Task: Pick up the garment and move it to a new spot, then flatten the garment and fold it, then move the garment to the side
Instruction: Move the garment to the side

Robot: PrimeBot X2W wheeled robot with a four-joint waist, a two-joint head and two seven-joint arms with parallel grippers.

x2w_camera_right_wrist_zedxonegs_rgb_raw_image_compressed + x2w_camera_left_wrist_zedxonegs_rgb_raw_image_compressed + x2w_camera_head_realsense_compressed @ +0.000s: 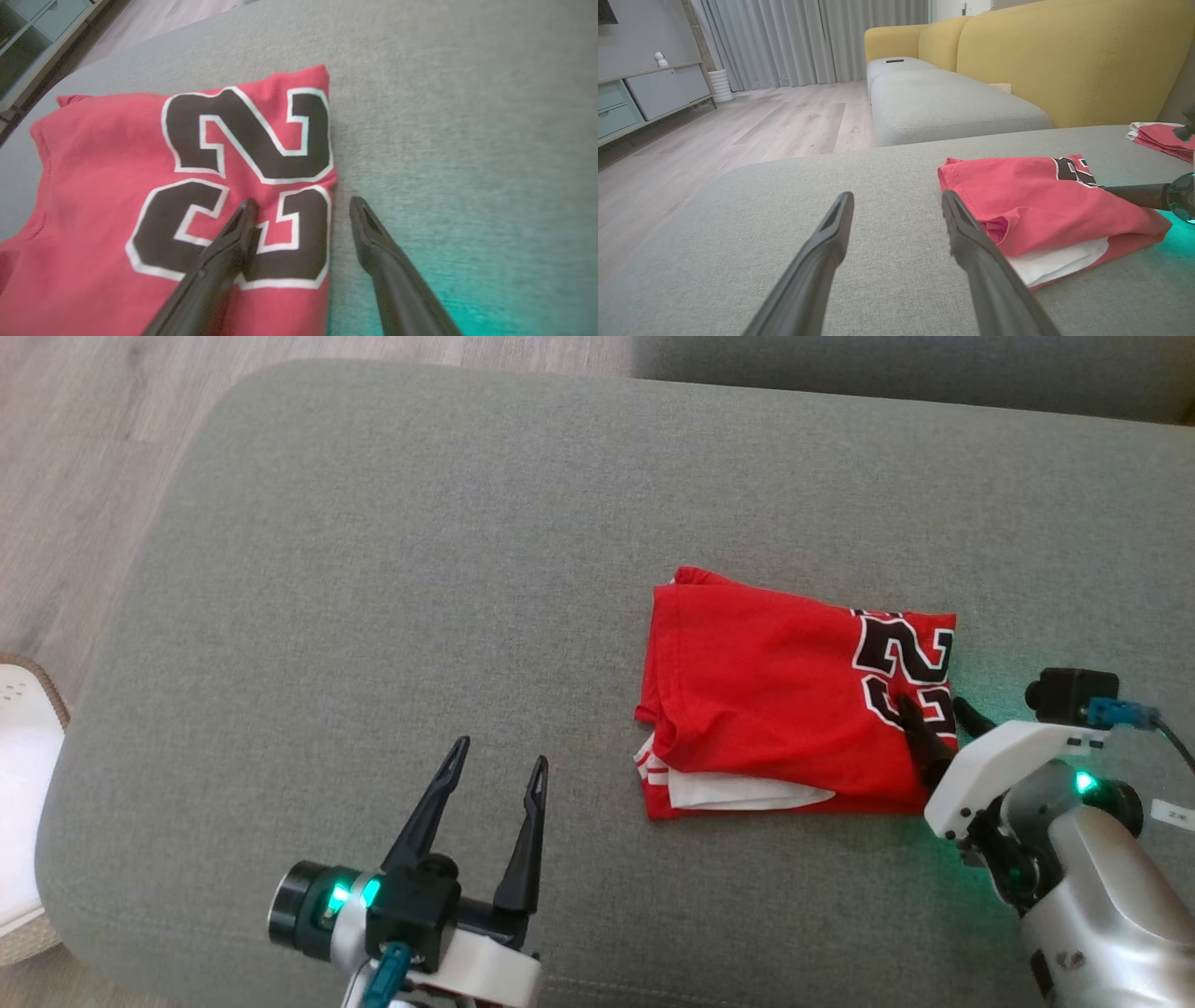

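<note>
The garment (pixel 775 691) is a red jersey with black, white-edged numerals, lying folded on the grey cushion (pixel 420 569), with a white layer showing at its near edge. My right gripper (pixel 932 703) is open at the garment's right edge. In the right wrist view, one of the right gripper's (pixel 302 201) fingers lies over the numerals on the garment (pixel 117 186) and the other over bare cushion. My left gripper (pixel 501 751) stands open and empty to the garment's left. In the left wrist view the left gripper (pixel 897 196) is just short of the garment (pixel 1041 200).
A yellow sofa back (pixel 1064 56) rises behind the cushion, with a second grey seat (pixel 943 102) beyond. Another red and white cloth (pixel 1157 137) lies at the far right. Wood floor (pixel 65 476) and a white object (pixel 19 784) lie off the cushion's left edge.
</note>
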